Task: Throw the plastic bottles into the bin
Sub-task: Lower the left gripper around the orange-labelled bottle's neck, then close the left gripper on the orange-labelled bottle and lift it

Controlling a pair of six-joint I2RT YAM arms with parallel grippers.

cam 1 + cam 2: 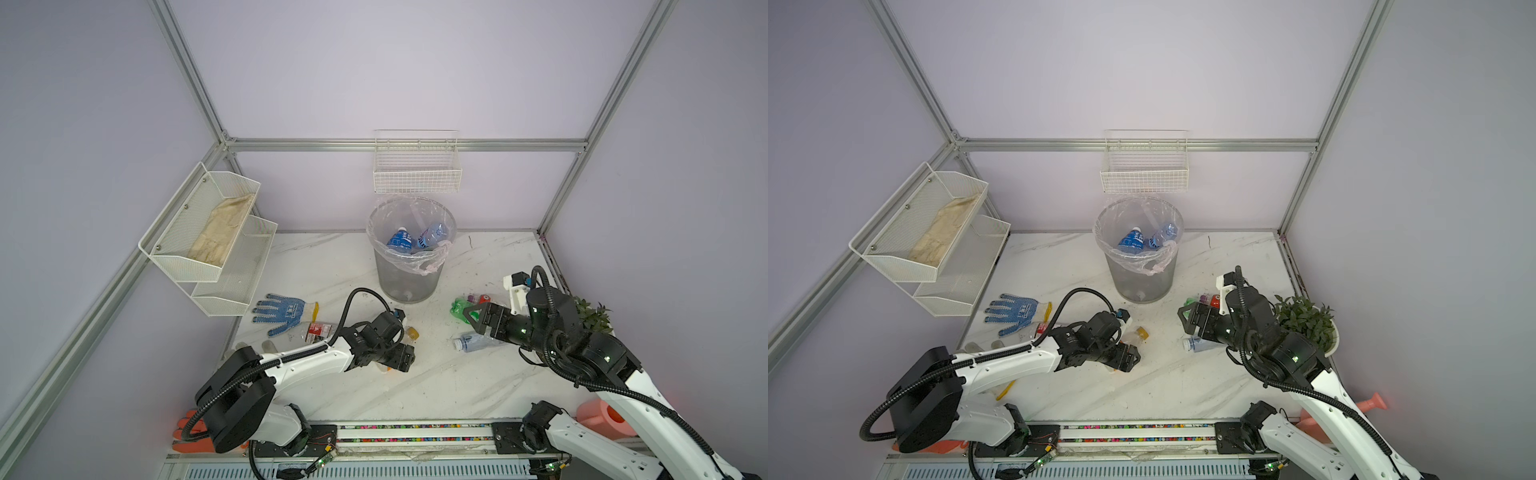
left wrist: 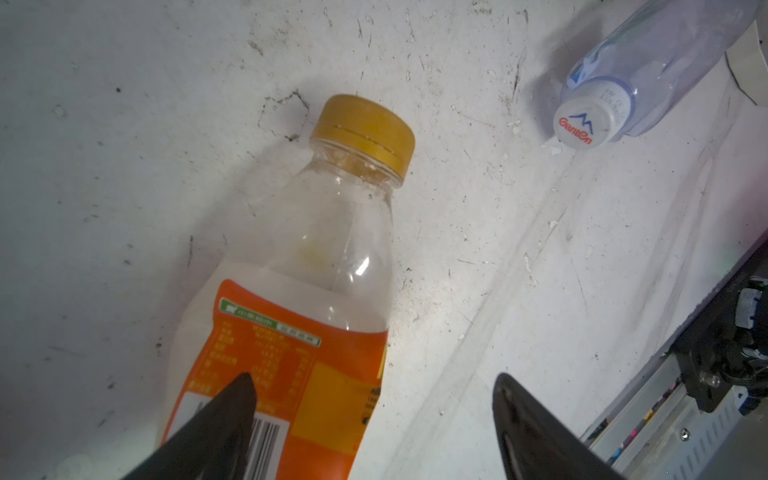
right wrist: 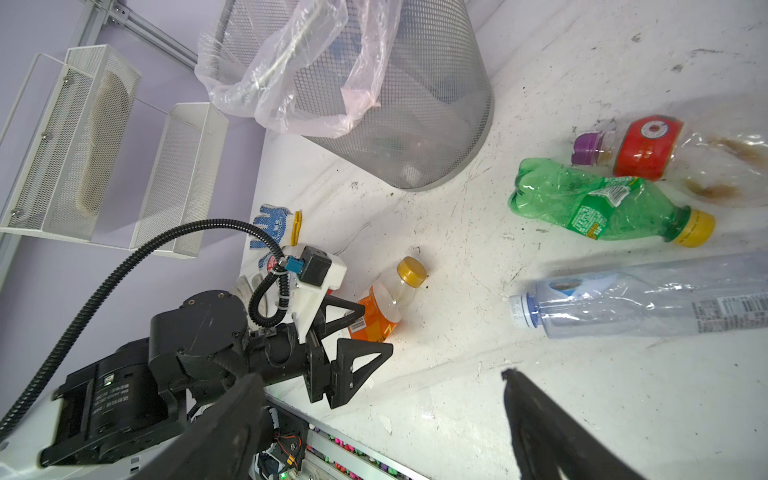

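Orange-label bottle [image 2: 291,332] lies under spread left tool [image 2: 374,378] (no grip); right tool [image 3: 379,374] released too; bare table [image 1: 436,386] toward bin [image 1: 405,282].

I get soft, even overhead light in both top views; the worktop [image 1: 436,386] reads bright white and the shadows on it are faint. The wide lens splays the frame posts [image 1: 193,75] toward 11 and 1 o'clock, and the corners dim slightly. From the left wrist, the orange-label bottle [image 2: 316,257] is sharp, with one small glint on its shoulder; the fingers [image 2: 224,424] nearest the lens are dark and blurred. From the right wrist, the red-label bottle [image 3: 646,145] is sharp.
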